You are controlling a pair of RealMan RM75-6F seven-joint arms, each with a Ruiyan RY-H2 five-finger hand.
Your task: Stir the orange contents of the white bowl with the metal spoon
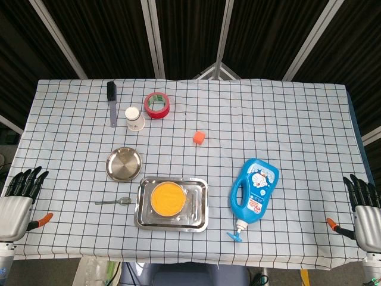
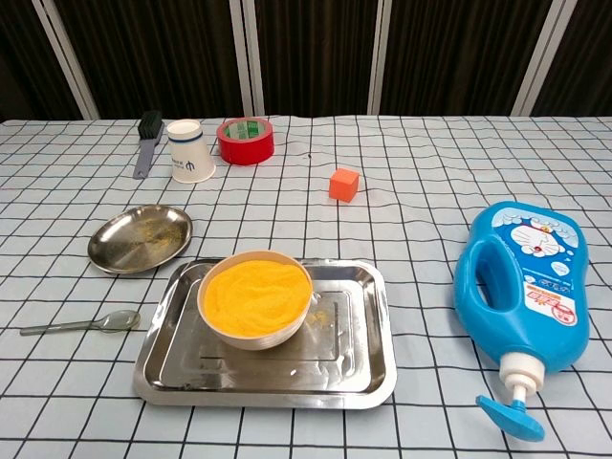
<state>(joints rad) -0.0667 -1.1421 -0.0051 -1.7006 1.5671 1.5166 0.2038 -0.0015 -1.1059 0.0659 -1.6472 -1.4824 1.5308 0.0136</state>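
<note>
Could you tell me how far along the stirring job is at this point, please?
Nothing looks done yet. The metal spoon lies on the cloth left of the tray, untouched, and the orange contents of the white bowl look grainy. The left hand and right hand sit empty at the table edges. Picking up the spoon and stirring remain.

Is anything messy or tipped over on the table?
The blue bottle lies on its side. Orange crumbs are scattered in the round metal plate and on the tray beside the white bowl.
</note>
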